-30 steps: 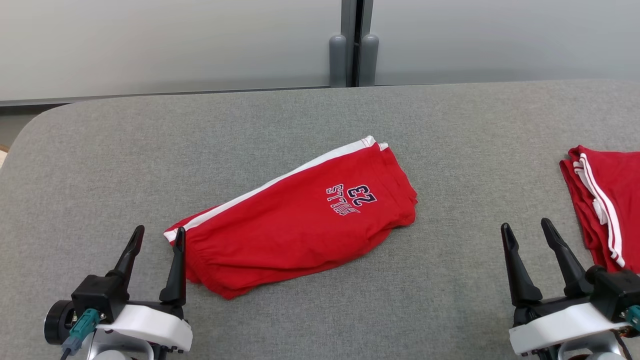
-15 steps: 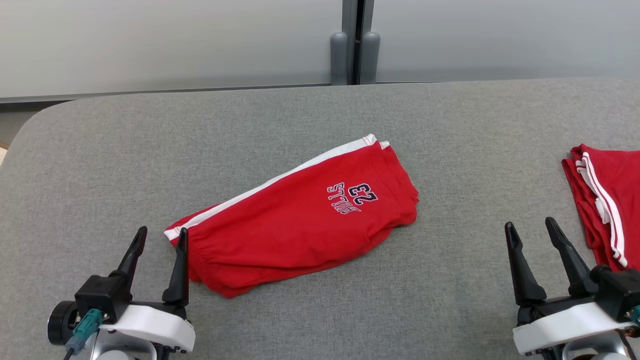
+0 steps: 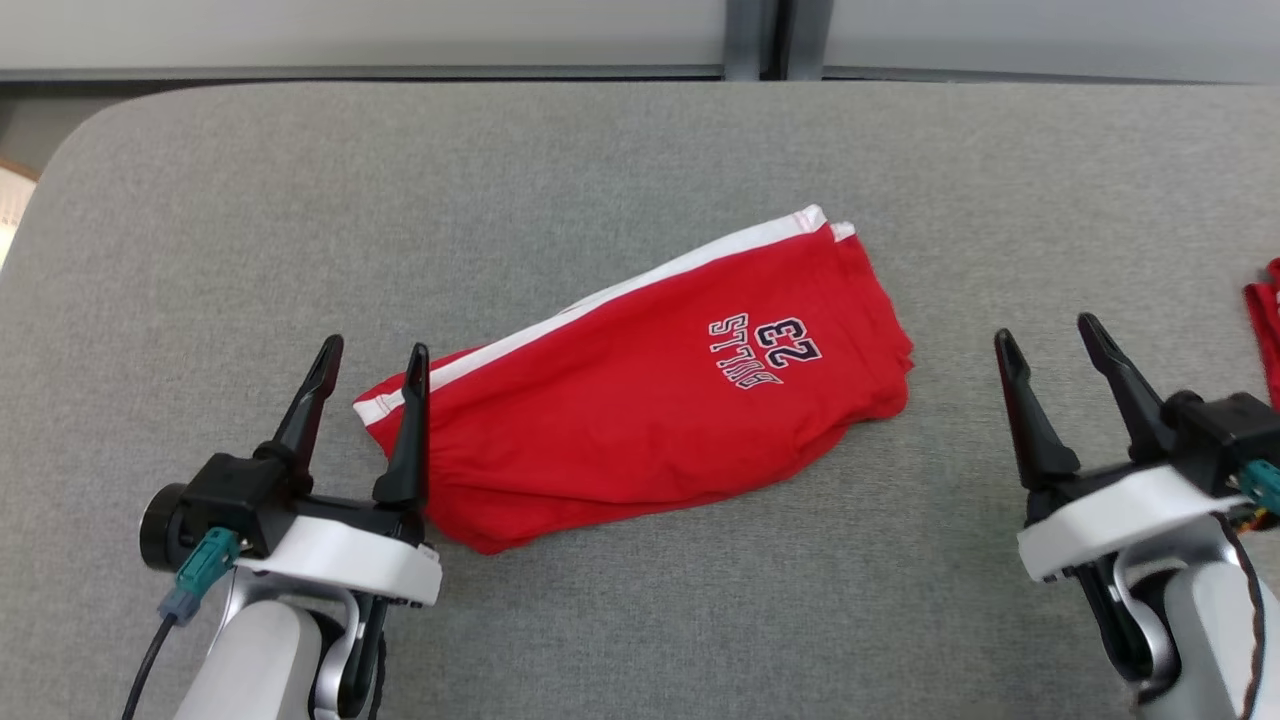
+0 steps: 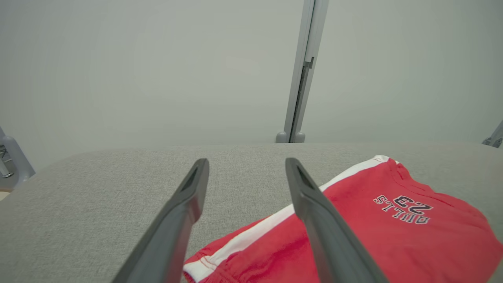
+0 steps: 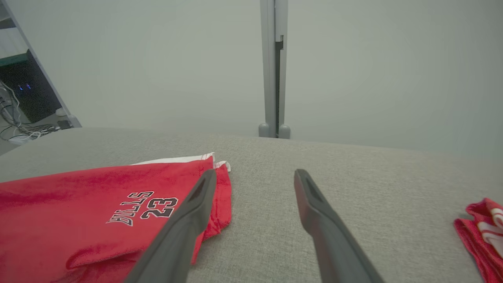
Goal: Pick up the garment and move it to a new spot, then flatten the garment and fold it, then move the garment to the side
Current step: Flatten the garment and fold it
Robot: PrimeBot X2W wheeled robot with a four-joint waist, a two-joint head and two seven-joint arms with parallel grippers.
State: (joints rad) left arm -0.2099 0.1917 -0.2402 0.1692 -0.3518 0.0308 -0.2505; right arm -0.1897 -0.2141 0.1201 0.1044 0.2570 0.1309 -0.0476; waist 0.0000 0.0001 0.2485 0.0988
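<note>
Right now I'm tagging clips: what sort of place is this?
Probably a robotics lab or test bay: a grey fabric-topped table holding red shorts, plain partition panels behind it, and loose cables past its edge.

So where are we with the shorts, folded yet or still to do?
Looks done: the red shorts lie doubled over and fairly flat mid table. In hand: nothing; the left gripper and right gripper are open and empty, one at each end. Left: moving the shorts aside, perhaps toward the other red garment at the right edge.
</note>
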